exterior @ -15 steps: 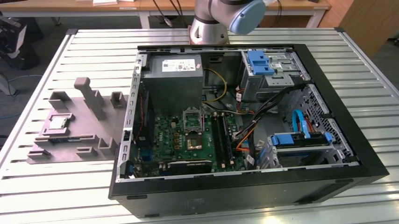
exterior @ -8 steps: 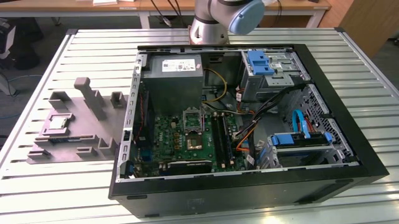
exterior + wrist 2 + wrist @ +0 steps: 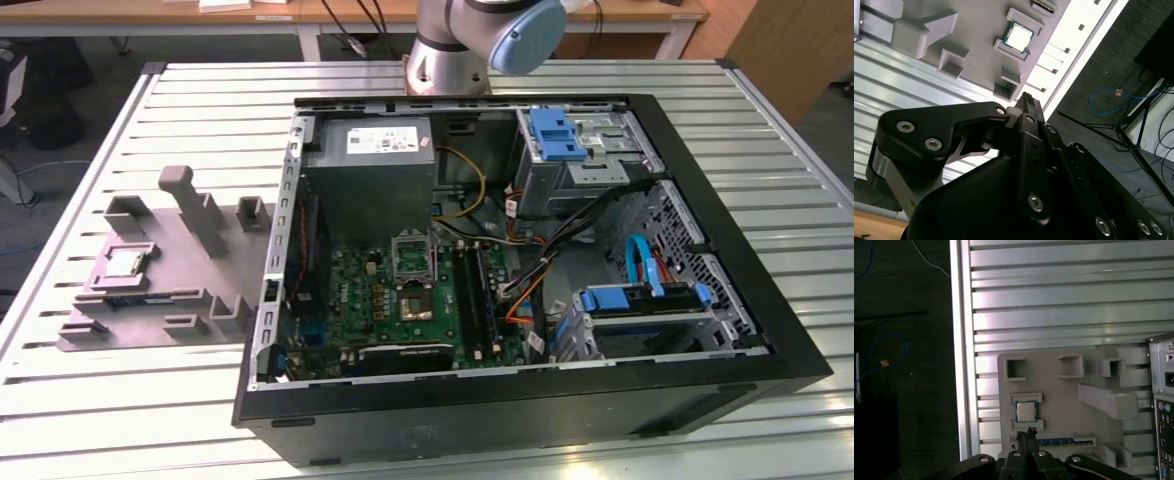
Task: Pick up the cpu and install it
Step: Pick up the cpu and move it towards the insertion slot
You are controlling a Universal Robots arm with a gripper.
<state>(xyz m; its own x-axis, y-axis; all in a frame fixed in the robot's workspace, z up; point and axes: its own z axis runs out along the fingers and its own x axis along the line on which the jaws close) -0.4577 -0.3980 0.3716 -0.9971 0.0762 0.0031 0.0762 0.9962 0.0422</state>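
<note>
The cpu point(image 3: 127, 263) lies flat in a square pocket of the grey tray point(image 3: 134, 312) (upright posts around it). The tray sits on the slatted bench point(image 3: 534, 80) at the exterior view's left, just beside the open computer case point(image 3: 790, 340). In the first wrist view the claw point(image 3: 1028, 431), pressed together and empty, hangs near the cpu.

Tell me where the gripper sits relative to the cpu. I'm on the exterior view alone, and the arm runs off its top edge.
Observer: In both wrist views the gripper hangs near the grey tray, clear of the cpu and not touching it.
Operator: Report the jaws.
Observer: The jaws are closed together, with nothing between them.
Operator: Say what lies off the table past the tray.
Observer: In the second wrist view a blue cable lies on the dark floor beyond the edge of the table.
</note>
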